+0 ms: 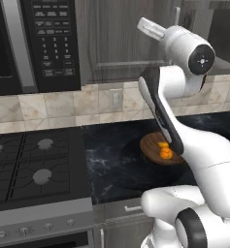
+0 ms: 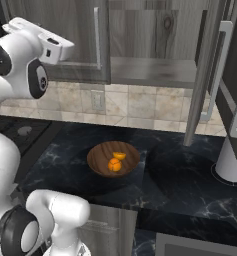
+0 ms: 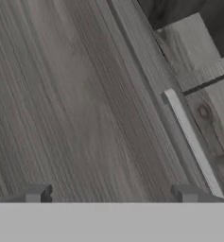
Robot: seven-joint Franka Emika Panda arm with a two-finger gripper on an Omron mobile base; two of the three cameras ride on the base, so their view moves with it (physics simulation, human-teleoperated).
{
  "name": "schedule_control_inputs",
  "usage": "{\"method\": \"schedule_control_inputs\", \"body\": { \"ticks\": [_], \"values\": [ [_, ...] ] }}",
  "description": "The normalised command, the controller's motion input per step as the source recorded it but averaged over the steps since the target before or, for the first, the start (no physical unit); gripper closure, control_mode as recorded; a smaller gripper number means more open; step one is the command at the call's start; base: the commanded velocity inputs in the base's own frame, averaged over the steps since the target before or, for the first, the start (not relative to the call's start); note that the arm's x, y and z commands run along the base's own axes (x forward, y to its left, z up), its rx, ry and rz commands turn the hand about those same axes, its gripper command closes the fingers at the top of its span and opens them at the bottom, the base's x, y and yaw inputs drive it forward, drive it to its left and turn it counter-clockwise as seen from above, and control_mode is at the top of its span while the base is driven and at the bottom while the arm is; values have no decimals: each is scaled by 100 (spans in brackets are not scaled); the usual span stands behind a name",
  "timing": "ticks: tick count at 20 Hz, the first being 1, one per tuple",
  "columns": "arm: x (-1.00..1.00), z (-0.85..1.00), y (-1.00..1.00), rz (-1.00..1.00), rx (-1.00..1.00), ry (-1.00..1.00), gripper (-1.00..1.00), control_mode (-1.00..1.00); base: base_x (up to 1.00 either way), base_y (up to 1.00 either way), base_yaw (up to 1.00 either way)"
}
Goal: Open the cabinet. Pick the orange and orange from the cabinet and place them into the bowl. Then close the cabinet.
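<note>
oranges [image 2: 114, 164] in bowl [image 2: 97, 159], below cabinet [image 2: 155, 30]

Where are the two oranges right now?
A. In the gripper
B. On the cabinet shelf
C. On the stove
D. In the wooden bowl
D: both oranges lie inside the wooden bowl on the dark counter, and the open gripper holds nothing.

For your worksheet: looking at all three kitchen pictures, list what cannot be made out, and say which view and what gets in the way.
- Bowl: left base view, its right side is behind the arm.
- Oranges: right base view, too small to tell whether they touch.
- Open cabinet door: right base view, cut off by the right edge.
- Microwave: left base view, button labels blurred.
</note>
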Motion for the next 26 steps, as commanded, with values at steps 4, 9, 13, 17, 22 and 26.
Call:
{"method": "schedule_control_inputs", "body": {
  "ticks": [4, 9, 13, 17, 22, 26],
  "values": [
    [-100, 12, -11, 0, 4, 43, -100, -100, 0, 0, 0],
    [-100, -56, -18, 4, 0, 28, -100, -100, 0, 0, 0],
    [-100, -93, -29, 7, 0, 14, -100, -100, 0, 0, 0],
    [-100, -100, -34, 8, -1, 7, -100, -100, 0, 0, 0],
    [-100, -63, -53, 4, 1, 2, -100, -100, 0, 0, 0],
    [-100, 9, -56, 0, 2, 0, -100, -100, 0, 0, 0]
  ]
}}
